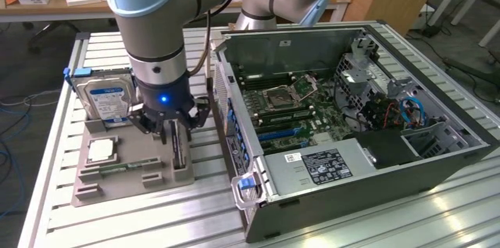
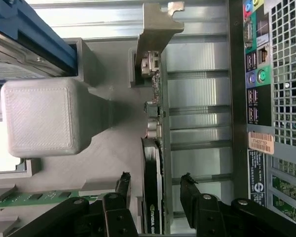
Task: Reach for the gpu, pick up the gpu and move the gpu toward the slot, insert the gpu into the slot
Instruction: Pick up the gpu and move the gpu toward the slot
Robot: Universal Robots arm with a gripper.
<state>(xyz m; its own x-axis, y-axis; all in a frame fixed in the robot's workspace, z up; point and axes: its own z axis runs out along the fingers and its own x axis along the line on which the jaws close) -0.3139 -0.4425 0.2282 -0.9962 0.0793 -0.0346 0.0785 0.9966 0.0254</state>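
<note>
Bright, even indoor light with patches of glare.

Light falls from above: the table (image 1: 437, 213) slats flash white toward the exterior view's right, and the arm (image 1: 156, 31) throws a soft shadow on the grey tray (image 1: 117, 186). A blue lamp (image 1: 163, 99) glows on its wrist. In the wrist view the slats wash out pale, while the gpu (image 2: 153, 197) looks near-black.
</note>
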